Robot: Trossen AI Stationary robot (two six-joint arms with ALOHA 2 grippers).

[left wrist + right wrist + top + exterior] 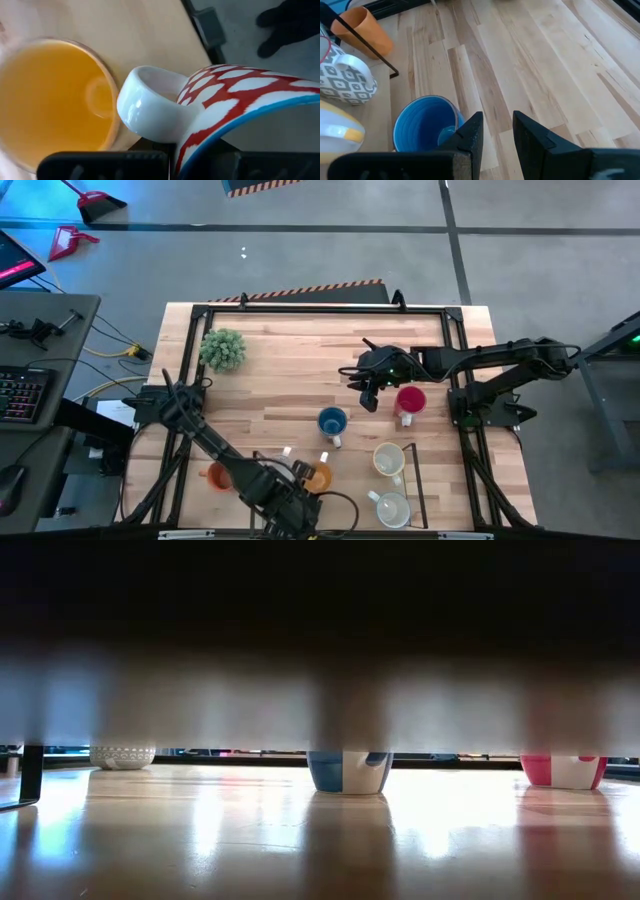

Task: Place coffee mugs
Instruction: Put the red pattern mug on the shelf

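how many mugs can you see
7. Red mug and blue mug mid-table; cream mug and white mug front right; first orange mug and second orange mug flanking the left arm; red-patterned mug close before its wrist camera. The arm may hide others.

a pale wooden table (290, 370) with a black frame stands on a grey concrete floor (320, 250). hazard-striped tape (310, 290) lies beyond its far edge. a desk (40, 380) with a keyboard (20, 395) sits beside it, red dustpans (85, 220) farther off.

Red-patterned mug (235, 107) beside orange mug (52, 100)
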